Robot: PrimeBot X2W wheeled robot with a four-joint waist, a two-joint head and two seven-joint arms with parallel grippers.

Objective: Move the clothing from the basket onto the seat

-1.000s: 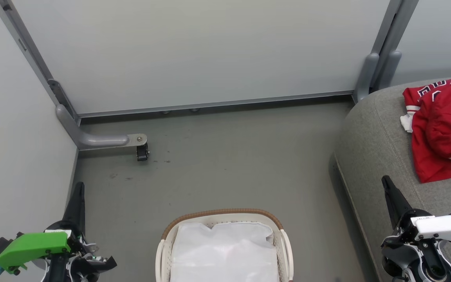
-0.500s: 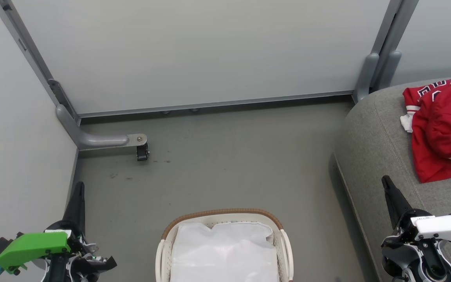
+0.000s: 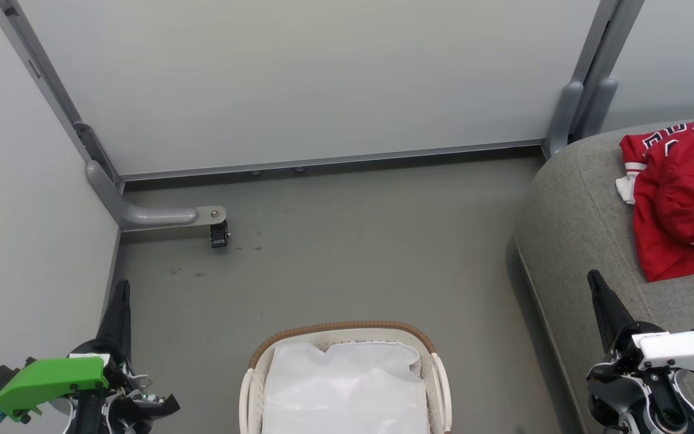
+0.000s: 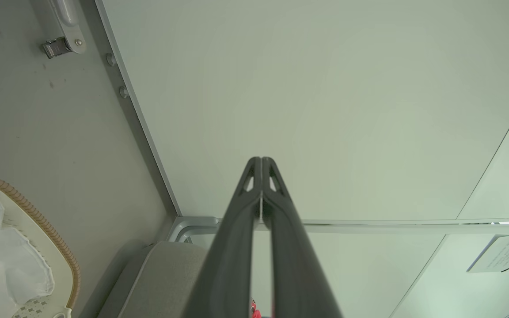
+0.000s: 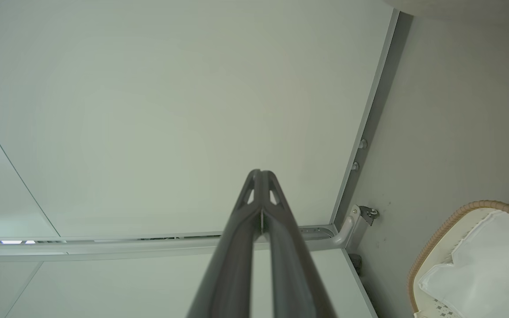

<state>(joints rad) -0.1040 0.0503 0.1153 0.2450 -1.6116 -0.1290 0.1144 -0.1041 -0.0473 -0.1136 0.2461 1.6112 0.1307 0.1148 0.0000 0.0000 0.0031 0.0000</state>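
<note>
Pale panel walls meeting at a corner over a dull grey floor.
Matte grey-green partition panels (image 3: 323,78) stand in grey metal frames. At the left corner a curved foot (image 3: 148,215) reaches out onto the floor (image 3: 353,241) and ends in a small black caster (image 3: 219,234). The floor carries a few dark scuffs (mostly near the caster). Along its right edge sits the seat (image 3: 576,229), grey woven fabric with a rounded edge. The light is soft and even.
</note>
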